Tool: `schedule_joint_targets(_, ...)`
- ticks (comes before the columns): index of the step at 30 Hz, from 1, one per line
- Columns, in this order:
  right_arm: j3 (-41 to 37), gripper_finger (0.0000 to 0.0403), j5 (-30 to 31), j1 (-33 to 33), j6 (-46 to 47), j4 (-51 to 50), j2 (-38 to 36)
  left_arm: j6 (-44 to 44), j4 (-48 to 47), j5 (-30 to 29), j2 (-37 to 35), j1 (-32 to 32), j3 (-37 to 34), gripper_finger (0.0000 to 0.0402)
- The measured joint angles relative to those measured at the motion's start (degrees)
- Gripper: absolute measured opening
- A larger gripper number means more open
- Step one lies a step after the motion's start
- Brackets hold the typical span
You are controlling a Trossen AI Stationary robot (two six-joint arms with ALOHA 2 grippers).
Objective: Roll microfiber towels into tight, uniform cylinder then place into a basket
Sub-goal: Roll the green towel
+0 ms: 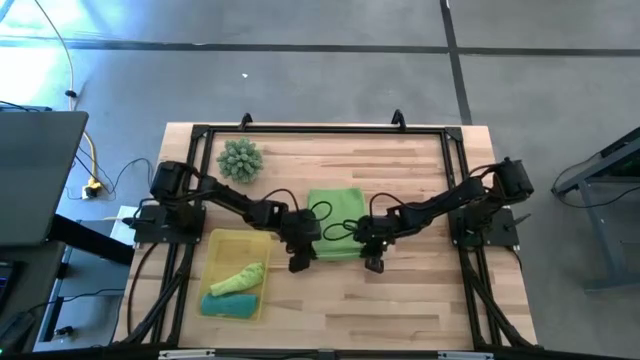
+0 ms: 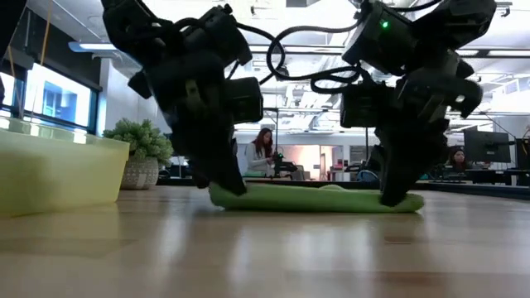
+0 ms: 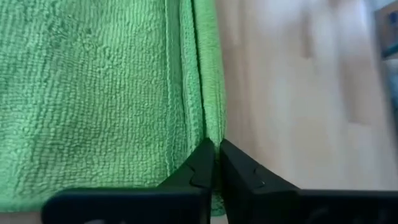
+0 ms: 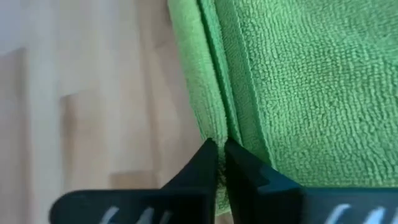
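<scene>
A lime green microfiber towel [image 1: 335, 212] lies flat and folded on the middle of the wooden table. My left gripper [image 1: 298, 262] is shut at its near left corner, and my right gripper [image 1: 374, 262] is shut at its near right corner. In the low view both sets of fingers reach down to the towel [image 2: 315, 199] at table level. The yellow basket [image 1: 215, 243] stands near the left front. In it lie a rolled lime green towel [image 1: 238, 277] and a teal one [image 1: 232, 305]. My left gripper [image 3: 214, 146] pinches the towel's hemmed near edge [image 3: 202, 124] between its two fingertips, close to the left corner. The fingers slant down onto it from above. The towel stays flat on the table. How many layers are caught I cannot tell. My right gripper [image 4: 219, 144] pinches the towel's hemmed near edge [image 4: 221, 124] between its two fingertips, close to the right corner. Its fingers slant steeply down from above. The cloth lies flat and slack on the table.
A spiky pale-green potted plant sits at the far left of the table. A black frame [image 1: 320, 128] runs around the tabletop. Bare wood [image 1: 400, 300] stretches between the towel and the near edge. People sit in the room behind the table.
</scene>
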Motion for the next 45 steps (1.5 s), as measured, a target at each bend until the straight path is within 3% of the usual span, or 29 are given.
schedule_joint_targets(5,-0.3,0.0010,-9.5,-2.3,0.8,0.6,-1.0,-3.3,3.1,7.1,-0.3,1.8,0.0,0.0004)
schedule_joint_targets(11,-0.3,0.0002,-16.2,-5.0,1.7,0.9,-1.1,-4.6,2.0,7.1,-0.3,3.7,0.0,0.0004)
schedule_joint_targets(17,-0.2,0.0003,-15.7,-7.0,3.3,1.2,-1.1,-6.1,-2.3,-1.0,-0.4,4.8,0.0,0.0002)
schedule_joint_targets(23,-0.2,0.0009,-12.9,-7.4,1.0,0.7,-1.2,-6.1,-3.2,-4.5,-0.2,4.1,0.1,0.0002)
schedule_joint_targets(34,3.7,0.0109,-14.2,-5.7,-6.3,-10.1,-11.3,-6.2,-3.7,-6.7,-0.1,4.0,0.1,0.0001)
schedule_joint_targets(37,3.4,0.0113,-10.2,-1.9,-14.9,-5.3,-13.9,-6.3,-3.7,-6.9,-0.1,4.0,0.0,0.0001)
schedule_joint_targets(41,1.4,0.0113,6.0,4.1,-26.0,-0.6,-13.5,-6.3,-3.5,-6.9,-0.1,4.0,0.0,0.0001)
schedule_joint_targets(45,0.8,0.0113,18.2,7.1,-28.2,0.9,-10.1,-6.3,-3.5,-7.0,0.0,4.0,0.0,0.0001)
